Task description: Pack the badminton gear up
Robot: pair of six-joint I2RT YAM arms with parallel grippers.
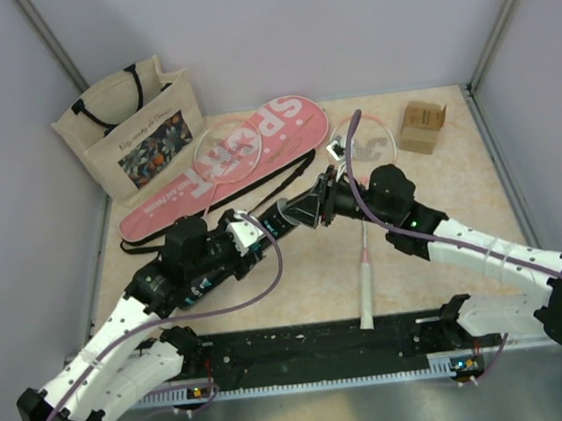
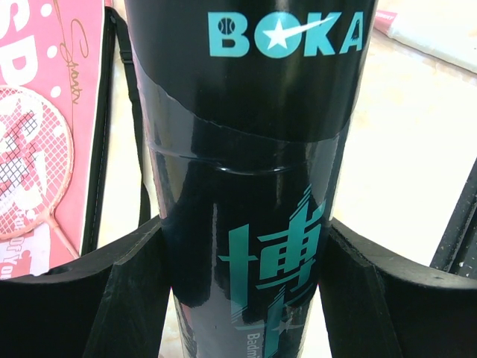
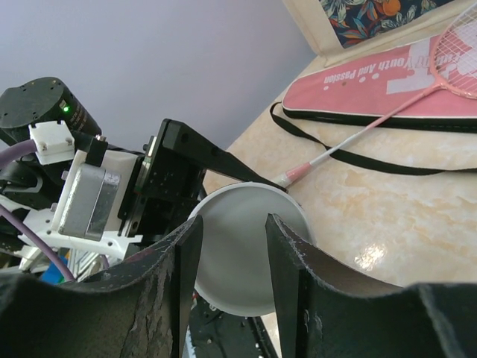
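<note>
– Black tube (image 2: 246, 186) with teal lettering is noted above the middle of the surface (image 1: 308, 278). By what is it held?

– It is clamped by the left end effector (image 2: 242, 239); a black finger (image 2: 141, 283) is pressed against each side of it. From overhead the tube (image 1: 281, 213) is seen slanting upward, pointed right and slightly far.

– And the right end effector (image 3: 232, 224)?

– It is set at the tube's right end. Its fingers are seen apart, and the round white end cap (image 3: 238, 276) is visible through the gap. Whether the cap is touched cannot be told.

– Where is the rest of the gear recorded?

– The pink cover (image 1: 245, 159) is laid at the far left of the surface, its black strap (image 1: 259, 188) trailing along its near side. One pink-framed racket (image 1: 223, 154) is placed with its head on the cover, and its shaft is run off the cover toward the tube. The second racket (image 1: 366, 282) is laid right of centre, with the white handle toward the near edge and the head toward the far side. Its shaft is partly hidden under the right arm.

– Other items?

– A beige tote bag (image 1: 136, 125) is stood in the far left corner, just behind the cover. A small cardboard box (image 1: 423, 127) is noted at the far right, apart from both arms.
</note>
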